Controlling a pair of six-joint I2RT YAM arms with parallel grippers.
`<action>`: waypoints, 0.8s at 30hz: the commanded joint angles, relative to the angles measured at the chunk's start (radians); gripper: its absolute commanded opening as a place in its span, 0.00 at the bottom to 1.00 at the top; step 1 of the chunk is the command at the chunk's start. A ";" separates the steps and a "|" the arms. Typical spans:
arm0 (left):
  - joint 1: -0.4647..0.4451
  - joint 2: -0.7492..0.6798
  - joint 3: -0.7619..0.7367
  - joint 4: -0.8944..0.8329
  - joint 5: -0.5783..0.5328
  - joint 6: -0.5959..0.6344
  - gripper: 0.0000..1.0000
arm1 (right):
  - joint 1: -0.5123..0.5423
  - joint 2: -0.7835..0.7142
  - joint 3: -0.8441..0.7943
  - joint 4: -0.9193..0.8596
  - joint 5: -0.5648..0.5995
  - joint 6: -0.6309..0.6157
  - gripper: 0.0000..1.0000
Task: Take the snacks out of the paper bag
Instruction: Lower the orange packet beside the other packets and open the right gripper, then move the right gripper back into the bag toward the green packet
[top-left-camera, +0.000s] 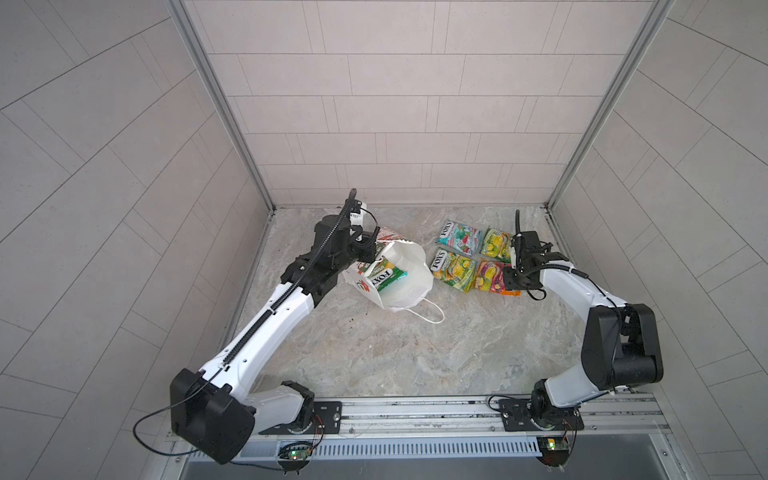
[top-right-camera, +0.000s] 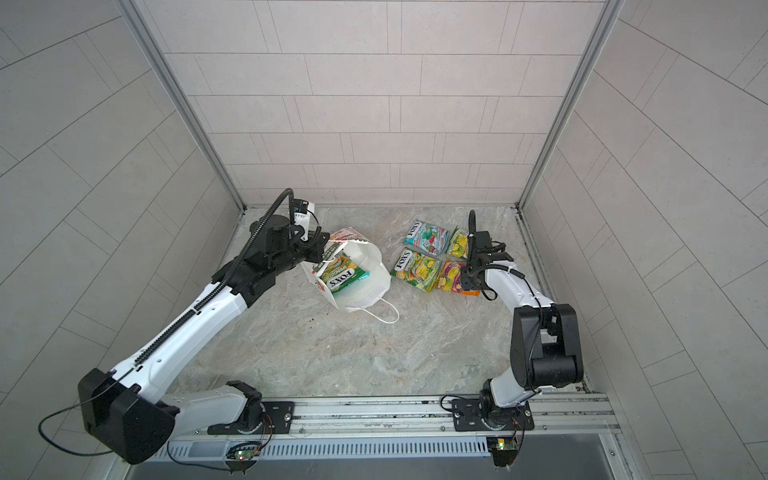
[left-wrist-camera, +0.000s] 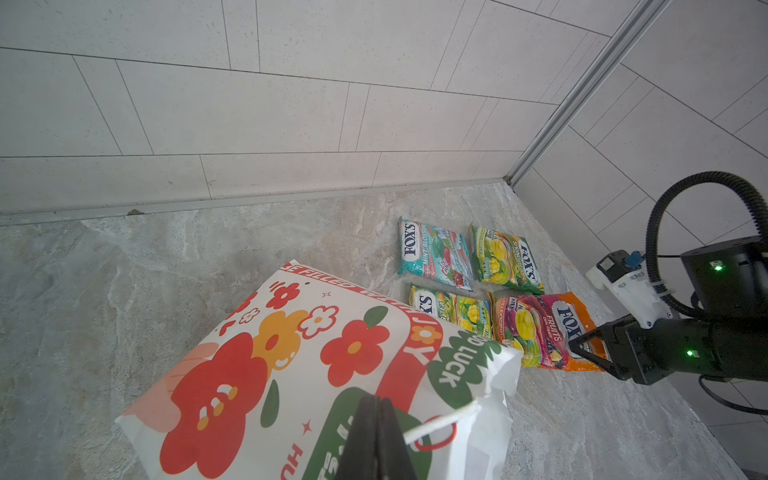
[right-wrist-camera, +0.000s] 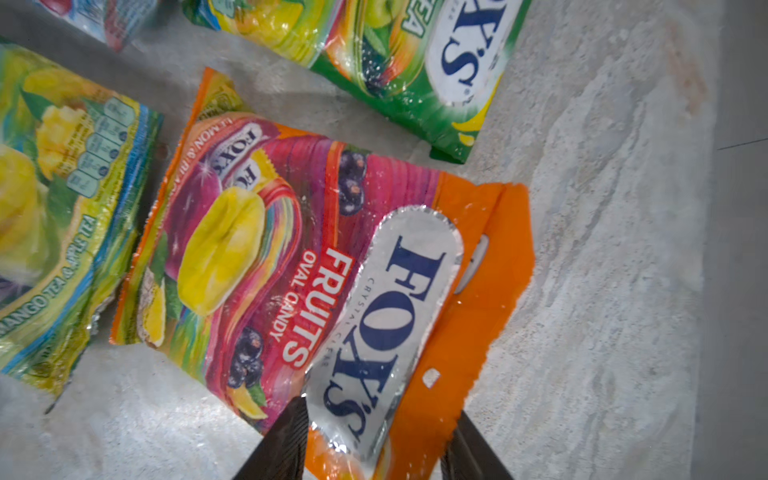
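The white paper bag with the red flower print (top-left-camera: 411, 266) is tipped at a slant with its mouth open. A glossy green-yellow FOX'S packet (top-left-camera: 384, 277) sits in the opening, and I can't tell if another hides under it. The left end effector (left-wrist-camera: 375, 405) is clamped tight on the bag's rim. It's thin paper, so I'd guess a hard tug could tear it or let it slip.

The right end effector (right-wrist-camera: 380, 409) is roughly half open. Its jaws sit either side of the red-yellow FOX'S packet (right-wrist-camera: 270, 257) on the grey stone-look worktop (top-left-camera: 374, 353), not squeezing it. A crooked pull-away might shove that one into the neighbouring packet (top-left-camera: 455, 272).
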 joint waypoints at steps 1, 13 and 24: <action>0.001 -0.009 -0.006 0.010 -0.009 0.005 0.00 | -0.001 -0.036 -0.002 0.004 0.103 0.048 0.56; 0.000 -0.016 -0.006 0.013 -0.002 0.005 0.00 | 0.007 -0.191 -0.101 0.187 -0.320 0.131 0.58; 0.000 -0.022 -0.018 0.042 0.034 -0.005 0.00 | 0.220 -0.271 -0.108 0.344 -0.651 0.262 0.50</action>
